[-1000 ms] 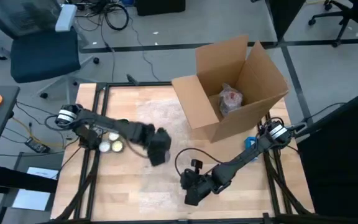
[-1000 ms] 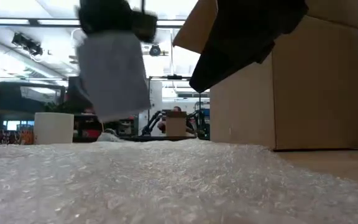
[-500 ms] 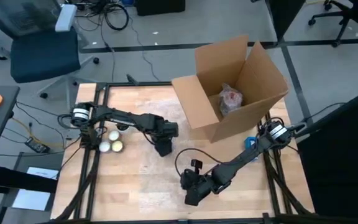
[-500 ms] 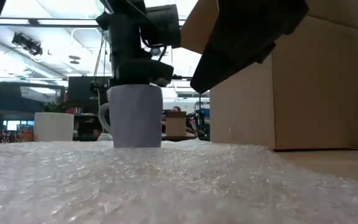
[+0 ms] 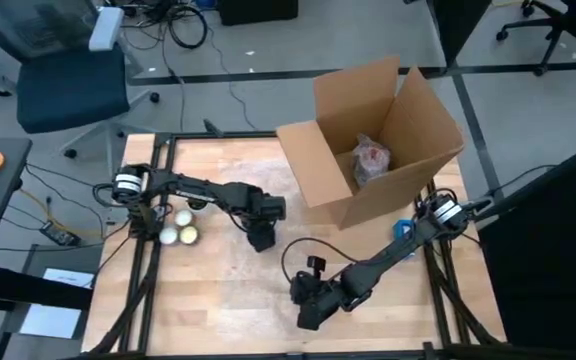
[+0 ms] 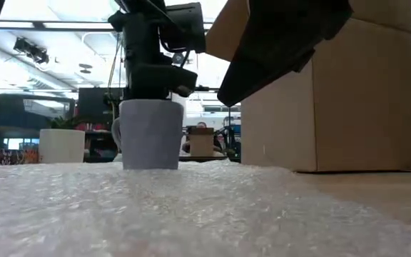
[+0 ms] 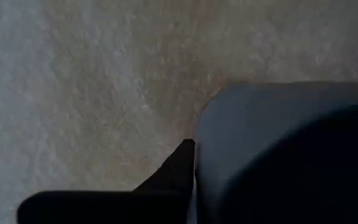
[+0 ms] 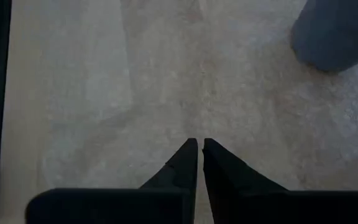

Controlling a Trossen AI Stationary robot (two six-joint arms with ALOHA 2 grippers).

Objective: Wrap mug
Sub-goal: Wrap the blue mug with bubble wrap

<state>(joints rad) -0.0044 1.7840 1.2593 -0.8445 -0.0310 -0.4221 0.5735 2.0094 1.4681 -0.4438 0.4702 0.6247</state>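
Grey mug [image 6: 150, 133] upright on bubble wrap sheet [image 6: 191, 207], left of open cardboard box [image 5: 373, 140]. Left gripper [image 6: 155, 78] directly above mug, 1 finger [image 7: 176, 168] against mug's outer wall, pinching mug rim. Right gripper [image 8: 197, 152] low over bubble wrap, nearer table's front edge than box, apart from mug, fingers pressed together. 3 pale balls [image 5: 180, 228] near left arm's base, far left of box. Wrapped item [image 5: 372, 158] inside box.

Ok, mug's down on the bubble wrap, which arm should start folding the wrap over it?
Probably the right. The right gripper hangs shut and empty over the bubble wrap, while the left gripper is on the mug.
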